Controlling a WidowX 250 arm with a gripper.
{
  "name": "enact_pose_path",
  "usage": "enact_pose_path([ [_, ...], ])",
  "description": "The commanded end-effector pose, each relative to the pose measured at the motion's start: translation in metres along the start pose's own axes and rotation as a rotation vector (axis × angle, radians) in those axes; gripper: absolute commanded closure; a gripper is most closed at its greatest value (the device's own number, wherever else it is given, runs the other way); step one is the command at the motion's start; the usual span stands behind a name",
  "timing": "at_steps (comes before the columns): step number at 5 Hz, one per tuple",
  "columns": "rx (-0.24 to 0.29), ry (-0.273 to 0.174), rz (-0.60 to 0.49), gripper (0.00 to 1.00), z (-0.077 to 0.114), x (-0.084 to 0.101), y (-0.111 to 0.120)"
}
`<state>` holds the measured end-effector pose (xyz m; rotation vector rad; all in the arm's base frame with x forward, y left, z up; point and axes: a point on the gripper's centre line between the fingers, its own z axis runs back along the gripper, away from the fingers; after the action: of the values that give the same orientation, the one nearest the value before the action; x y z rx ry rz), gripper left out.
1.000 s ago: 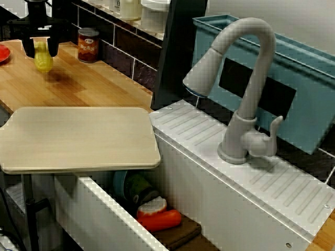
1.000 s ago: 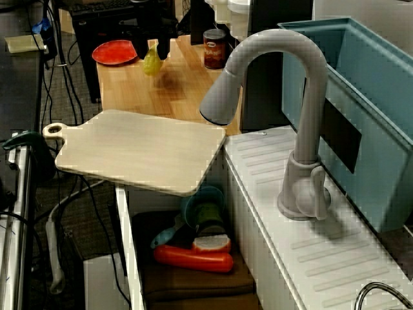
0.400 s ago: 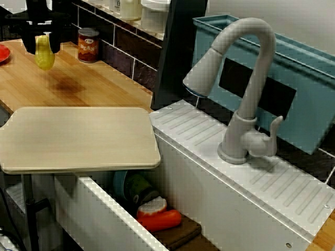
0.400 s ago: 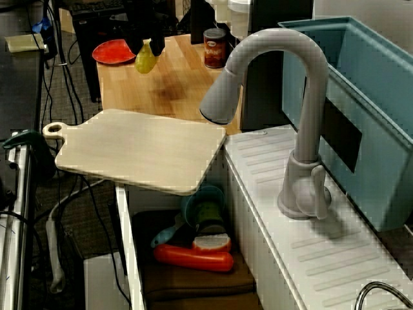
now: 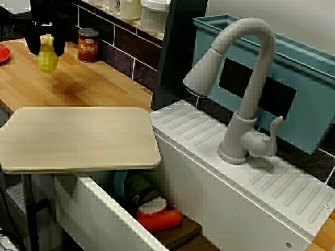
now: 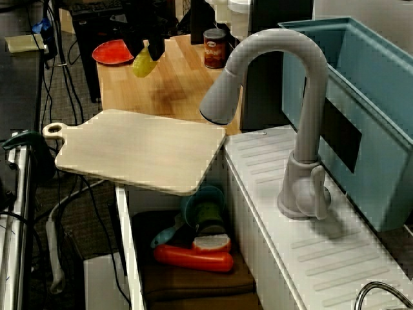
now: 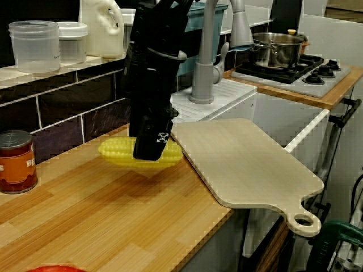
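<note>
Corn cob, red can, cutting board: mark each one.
corn cob [image 7: 116, 152], counter-level view, its bare left end.
red can [image 7: 17, 164], counter-level view, middle of its label.
cutting board [image 7: 244, 164], counter-level view, centre of its top face.

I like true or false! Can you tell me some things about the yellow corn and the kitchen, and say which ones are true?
1. The end effector is gripping a yellow corn cob. True.
2. A can stands on the wooden counter, close to the back wall. True.
3. The corn cob is lying flat on the counter. False: it hangs in the air above the counter, with its shadow on the wood below.
4. The faucet is blue. False: the faucet is grey; the blue thing is the bin behind it.
</note>
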<state>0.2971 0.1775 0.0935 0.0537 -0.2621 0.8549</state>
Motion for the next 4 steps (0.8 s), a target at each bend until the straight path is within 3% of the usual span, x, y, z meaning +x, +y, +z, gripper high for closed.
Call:
enact_pose_path([
  [1, -0.037, -0.017, -0.219, 1.00, 0.012, 0.008, -0.004],
  [2, -0.065, 0.013, -0.341, 1.00, 0.012, 0.008, -0.009],
  [4, -0.060, 0.049, -0.535, 1.00, 0.014, -0.001, -0.019],
])
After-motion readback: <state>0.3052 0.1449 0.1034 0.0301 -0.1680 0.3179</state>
